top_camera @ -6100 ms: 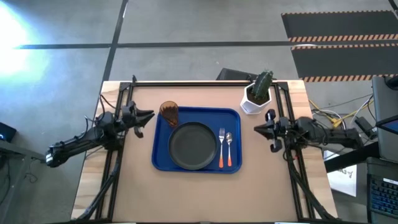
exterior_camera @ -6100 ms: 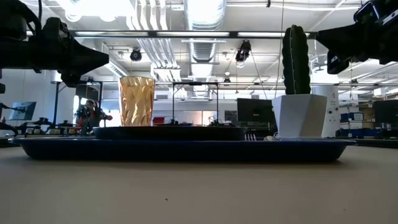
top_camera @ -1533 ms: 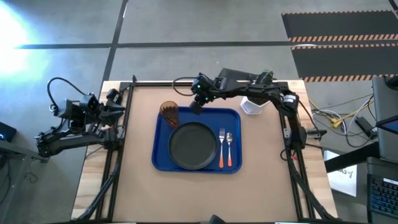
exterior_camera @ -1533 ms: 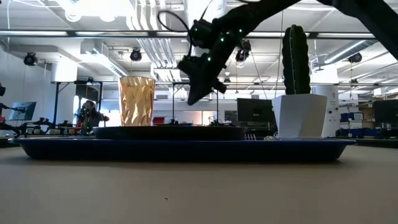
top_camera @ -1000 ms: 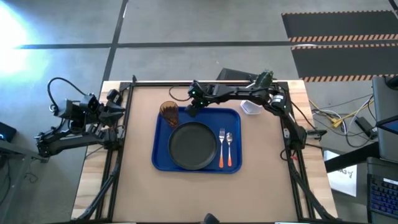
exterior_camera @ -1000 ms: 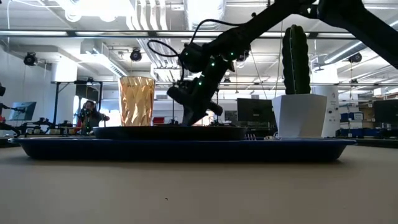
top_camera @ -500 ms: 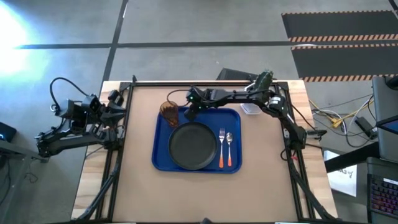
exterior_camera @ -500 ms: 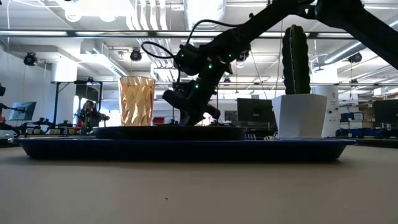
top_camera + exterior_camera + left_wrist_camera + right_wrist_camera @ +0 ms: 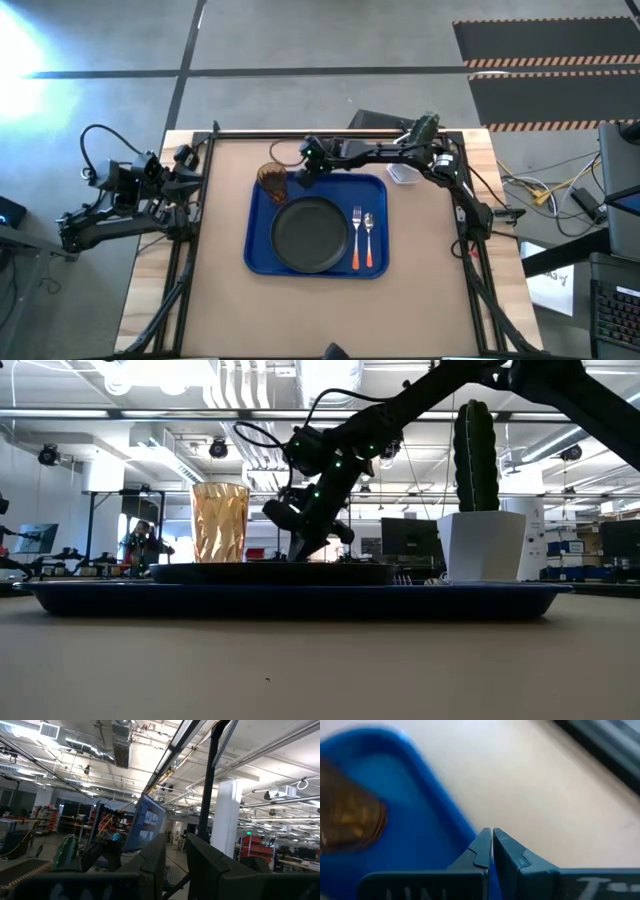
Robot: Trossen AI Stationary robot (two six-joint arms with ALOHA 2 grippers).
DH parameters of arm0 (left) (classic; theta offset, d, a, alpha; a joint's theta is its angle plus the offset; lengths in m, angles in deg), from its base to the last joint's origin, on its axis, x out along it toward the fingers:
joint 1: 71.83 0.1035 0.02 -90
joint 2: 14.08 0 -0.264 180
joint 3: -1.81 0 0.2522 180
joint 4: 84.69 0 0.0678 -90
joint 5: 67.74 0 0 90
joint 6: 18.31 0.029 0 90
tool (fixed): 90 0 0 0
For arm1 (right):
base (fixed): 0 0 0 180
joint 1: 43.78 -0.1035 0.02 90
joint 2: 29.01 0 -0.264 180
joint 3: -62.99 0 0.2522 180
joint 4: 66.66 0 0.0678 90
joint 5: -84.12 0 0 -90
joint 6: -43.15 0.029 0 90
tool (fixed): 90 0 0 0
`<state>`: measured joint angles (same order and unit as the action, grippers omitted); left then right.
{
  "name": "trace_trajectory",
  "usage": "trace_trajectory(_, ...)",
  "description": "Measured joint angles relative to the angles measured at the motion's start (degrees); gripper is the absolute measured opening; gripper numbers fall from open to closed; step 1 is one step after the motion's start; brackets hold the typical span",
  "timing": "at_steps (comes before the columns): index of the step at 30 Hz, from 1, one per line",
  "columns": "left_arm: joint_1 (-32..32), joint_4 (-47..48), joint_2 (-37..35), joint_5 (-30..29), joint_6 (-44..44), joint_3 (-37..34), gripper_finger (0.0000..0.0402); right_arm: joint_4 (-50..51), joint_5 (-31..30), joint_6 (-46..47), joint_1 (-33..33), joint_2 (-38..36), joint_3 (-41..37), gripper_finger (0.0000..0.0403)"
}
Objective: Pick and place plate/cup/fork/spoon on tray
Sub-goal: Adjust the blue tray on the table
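Observation:
The blue tray (image 9: 262,238) lies mid-table. On it are the black plate (image 9: 310,234), the amber cup (image 9: 272,180) standing at its far left corner, and the orange-handled fork (image 9: 355,238) and spoon (image 9: 368,238) lying side by side on its right. My right gripper (image 9: 298,178) is shut. It reaches across the table's far side and hangs low over the tray's far rim (image 9: 451,817), just right of the cup (image 9: 350,820). My left gripper (image 9: 186,172) waits at the table's left edge, its fingers a little apart (image 9: 175,862). My right gripper's shut fingertips (image 9: 482,845) point down at the tray's far rim. I cannot tell whether they touch it.
A white pot with a green cactus (image 9: 420,135) stands at the far right corner, partly under my right arm; it also shows in the low view (image 9: 478,510). A black frame runs along the table's far, left and right edges.
My right gripper has crept a little toward the table's left edge, closer to the cup, staying low over the tray's far rim. The things on the tray have not moved.

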<state>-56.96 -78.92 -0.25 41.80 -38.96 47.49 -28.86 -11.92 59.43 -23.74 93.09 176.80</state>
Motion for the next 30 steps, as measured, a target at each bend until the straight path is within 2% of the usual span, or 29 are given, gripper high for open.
trace_trajectory(13, 0.0, 0.0, 0.0, 0.0, 0.0, 0.0, 0.0058, 0.1, 3.1, 1.3, 1.7, 2.3, 0.1, 0.0008)
trace_trajectory(30, 0.0, 0.0, 0.0, 0.1, 0.0, 0.0, 0.0058, -0.8, 5.5, 3.7, -3.9, 5.7, 0.2, 0.0008)
